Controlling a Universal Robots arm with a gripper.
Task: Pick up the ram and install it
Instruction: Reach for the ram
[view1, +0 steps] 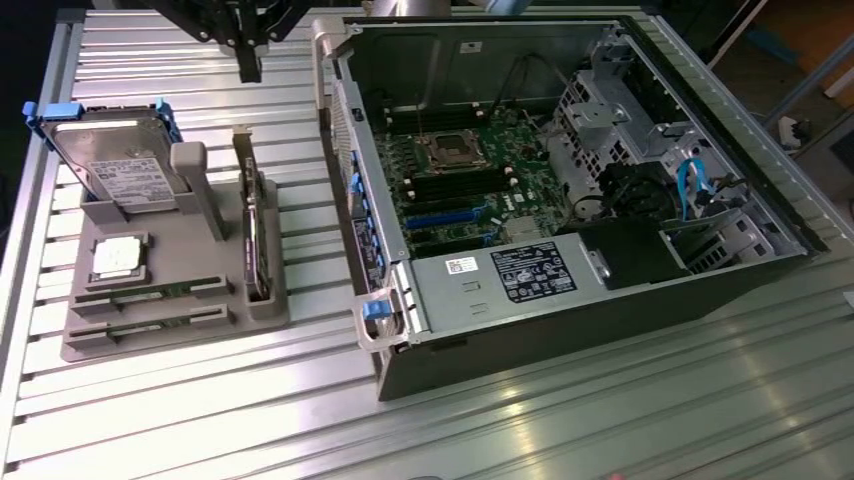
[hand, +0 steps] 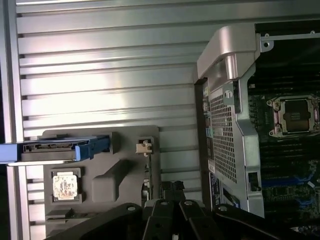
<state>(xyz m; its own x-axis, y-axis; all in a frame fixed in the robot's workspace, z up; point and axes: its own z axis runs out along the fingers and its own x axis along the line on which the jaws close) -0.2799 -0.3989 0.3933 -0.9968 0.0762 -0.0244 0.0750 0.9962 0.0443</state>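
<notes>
The ram is a thin green stick lying in a slot near the front of the grey holder, with a second green stick in the slot just in front of it. My gripper hangs high over the table behind the holder, near the back corner of the computer case, well away from the ram. Its fingers are shut together with nothing between them. In the wrist view the gripper looks down on the holder and the case's corner.
The holder also carries a hard drive in a blue frame, a silver processor chip and a dark card standing on edge. The open computer case lies at the exterior view's right, motherboard and processor socket exposed.
</notes>
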